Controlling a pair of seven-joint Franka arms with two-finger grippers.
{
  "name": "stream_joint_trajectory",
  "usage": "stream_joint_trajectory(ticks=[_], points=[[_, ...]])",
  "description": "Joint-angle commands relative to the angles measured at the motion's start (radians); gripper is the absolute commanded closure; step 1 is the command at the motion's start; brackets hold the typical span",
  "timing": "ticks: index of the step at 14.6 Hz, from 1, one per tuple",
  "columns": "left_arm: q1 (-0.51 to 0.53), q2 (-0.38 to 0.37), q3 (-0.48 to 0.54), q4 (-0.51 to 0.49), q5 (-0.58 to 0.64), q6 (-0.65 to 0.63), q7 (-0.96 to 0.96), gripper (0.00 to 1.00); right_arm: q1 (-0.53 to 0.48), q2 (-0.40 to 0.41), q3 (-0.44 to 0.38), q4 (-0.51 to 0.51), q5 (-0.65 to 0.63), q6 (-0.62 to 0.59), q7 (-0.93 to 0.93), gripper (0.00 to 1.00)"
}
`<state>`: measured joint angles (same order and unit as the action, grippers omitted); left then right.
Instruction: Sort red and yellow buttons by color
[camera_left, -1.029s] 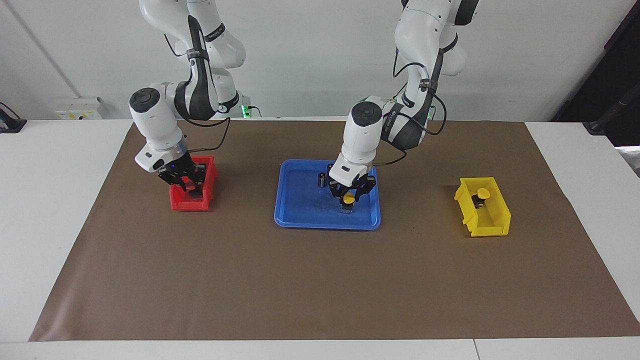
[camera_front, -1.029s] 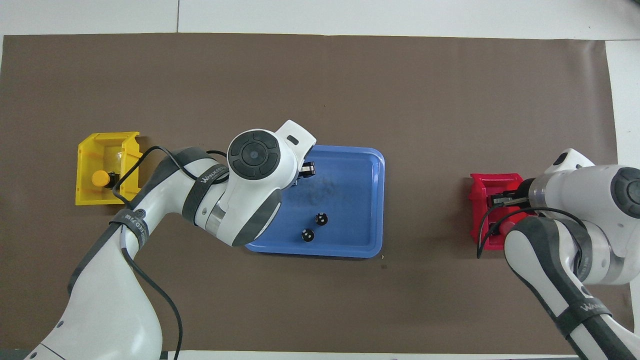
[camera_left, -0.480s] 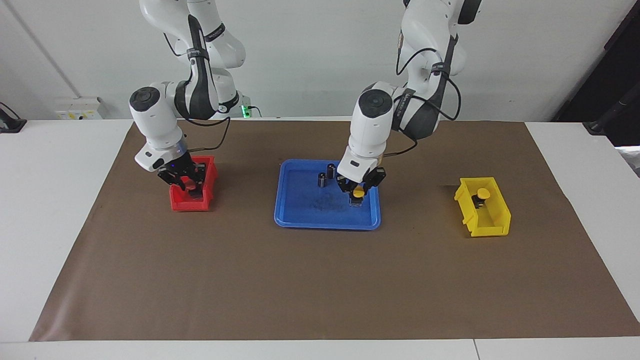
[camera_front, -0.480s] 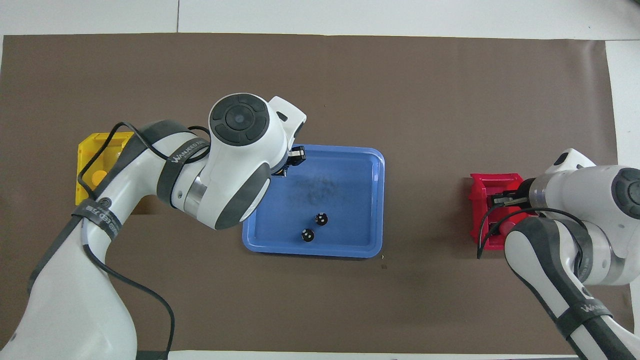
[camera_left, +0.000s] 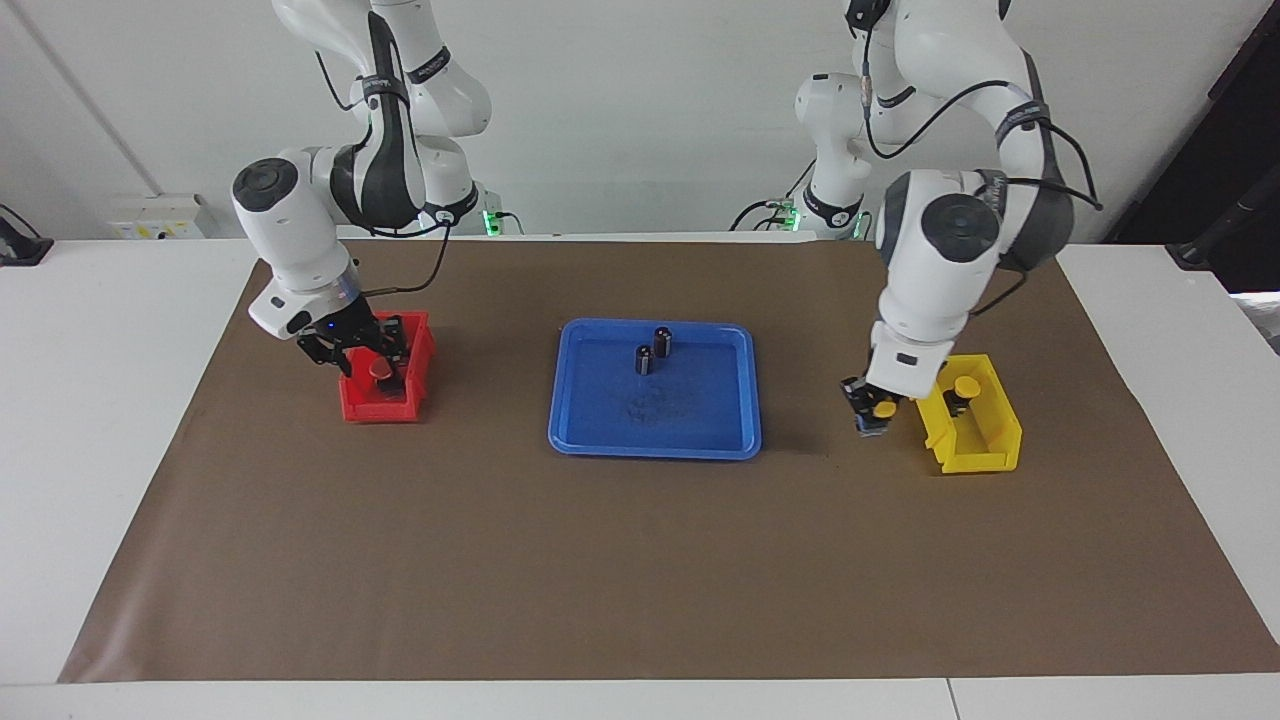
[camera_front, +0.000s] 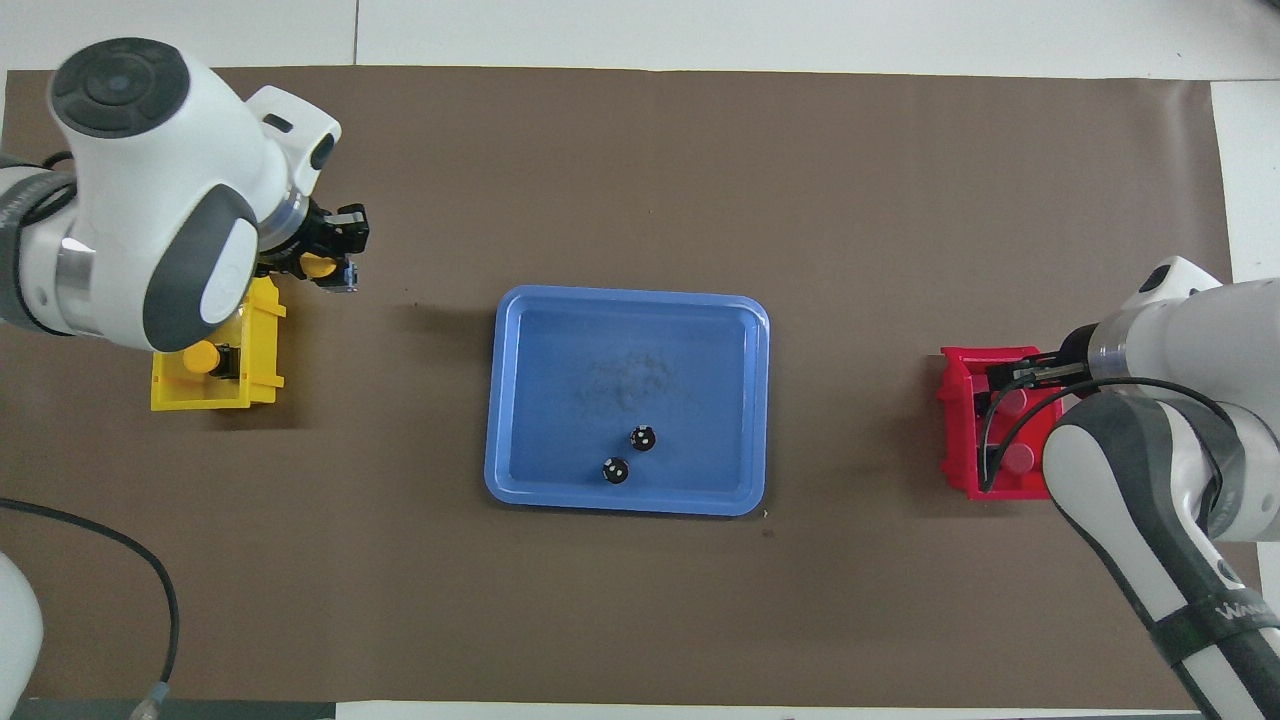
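My left gripper is shut on a yellow button and holds it over the mat, beside the yellow bin on the tray's side; both also show in the overhead view, gripper and button. A second yellow button sits in that bin. My right gripper is open just above the red bin. A red button lies in the bin below it. In the overhead view two red caps show in the red bin.
A blue tray lies mid-table on the brown mat, between the two bins. Two dark cylinders without coloured caps stand in it, on the side nearer to the robots.
My left gripper lifted the yellow button out of the blue tray and carried it to beside the yellow bin. My right gripper rose a little out of the red bin.
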<state>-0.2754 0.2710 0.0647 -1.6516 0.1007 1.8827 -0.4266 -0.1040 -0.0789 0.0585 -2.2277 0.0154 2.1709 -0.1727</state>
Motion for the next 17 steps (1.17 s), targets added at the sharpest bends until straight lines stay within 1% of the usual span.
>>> stream_joint_trajectory(ticks=[1, 2, 4, 7, 8, 9, 11, 13, 15, 17], points=[[0.103, 0.002, -0.011, 0.006, 0.019, 0.012, 0.167, 0.98, -0.009, 0.001, 0.009, 0.182, 0.014, -0.228, -0.022, 0.0], [0.132, 0.004, -0.011, 0.004, 0.019, 0.028, 0.222, 0.98, -0.009, -0.001, 0.009, 0.248, 0.015, -0.308, -0.021, 0.0], [0.174, 0.004, -0.011, -0.016, 0.019, 0.067, 0.268, 0.98, -0.009, -0.015, 0.009, 0.363, 0.014, -0.443, 0.011, 0.0], [0.209, -0.003, -0.011, -0.045, 0.019, 0.099, 0.369, 0.98, -0.016, -0.007, 0.006, 0.537, 0.0, -0.636, 0.03, 0.0], [0.215, -0.004, -0.011, -0.062, 0.017, 0.127, 0.377, 0.98, -0.022, -0.006, 0.003, 0.586, 0.0, -0.689, 0.036, 0.0], [0.225, -0.009, -0.011, -0.082, 0.019, 0.143, 0.385, 0.98, -0.026, -0.002, 0.0, 0.626, -0.003, -0.716, 0.038, 0.0], [0.234, -0.013, -0.011, -0.114, 0.017, 0.161, 0.468, 0.98, -0.054, 0.001, 0.001, 0.66, -0.037, -0.749, 0.038, 0.0], [0.235, -0.032, -0.011, -0.161, 0.014, 0.176, 0.471, 0.98, -0.062, 0.001, 0.001, 0.654, -0.04, -0.741, 0.039, 0.0], [0.237, -0.05, -0.011, -0.215, 0.004, 0.209, 0.465, 0.98, -0.062, -0.001, 0.003, 0.645, -0.032, -0.721, 0.096, 0.0], [0.237, -0.059, -0.012, -0.244, -0.007, 0.245, 0.442, 0.98, -0.059, 0.001, 0.003, 0.648, -0.031, -0.72, 0.114, 0.0]])
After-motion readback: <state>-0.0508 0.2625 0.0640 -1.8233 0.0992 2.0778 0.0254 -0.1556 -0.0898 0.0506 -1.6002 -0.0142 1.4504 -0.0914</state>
